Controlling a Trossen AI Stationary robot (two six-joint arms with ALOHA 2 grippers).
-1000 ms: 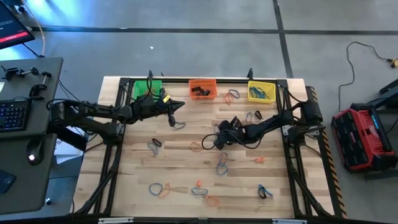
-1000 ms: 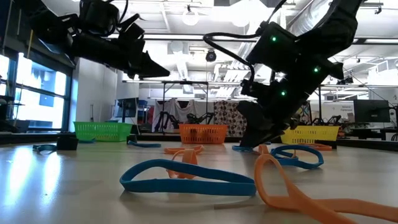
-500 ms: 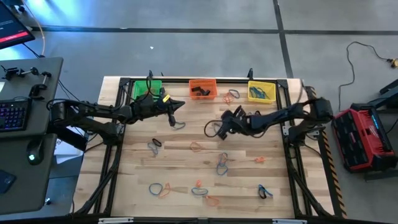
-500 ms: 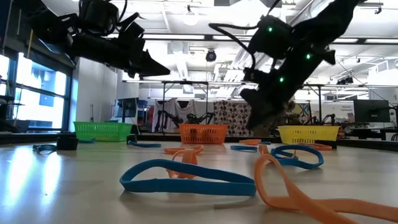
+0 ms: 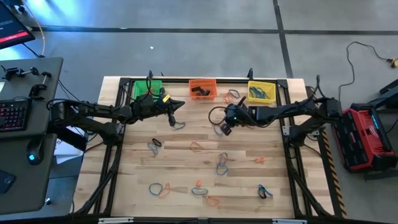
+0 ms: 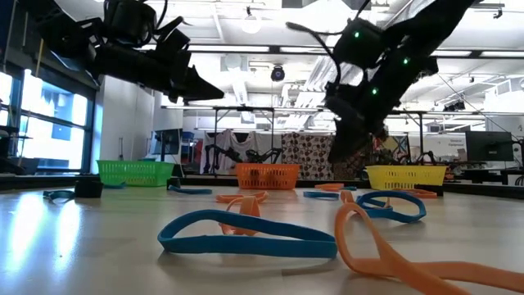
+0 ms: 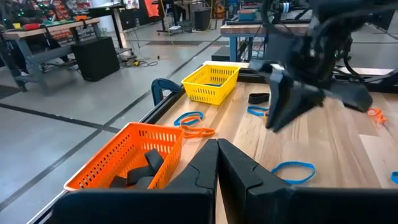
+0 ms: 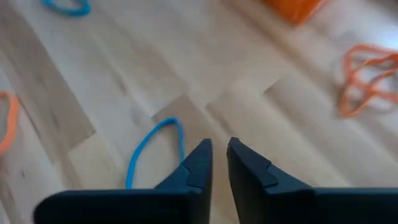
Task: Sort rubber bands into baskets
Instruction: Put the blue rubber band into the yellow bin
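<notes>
**Q:** Two arms are on the sheet. What of the working one?

**A:** Right pincer [image 5: 222,127] hangs above the counter [image 5: 180,165], between the orange basket [image 5: 203,88] and the yellow basket [image 5: 261,91]. It is nearly clenched. No band shows in it. A blue band [image 8: 152,149] lies on the wood right beneath it, untouched, and an orange band [image 8: 367,81] lies farther off.

**Q:** And the other?

**A:** Left pincer [image 5: 177,104] is clenched on nothing and waits in the air beside the green basket [image 5: 146,89].

**Q:** Where are the goods?

**A:** Most bands [image 5: 222,167] lie loose across the counter, well apart from the baskets. The yellow basket holds a few.

**Q:** Which step is in hand?

**A:** In my judgement, a pick in the middle of the sort, with much left to do. The next move calls for the right pincer to drop over the blue band, straddle one strand, close flat to the wood and lift. A thin loop may slip free.
</notes>
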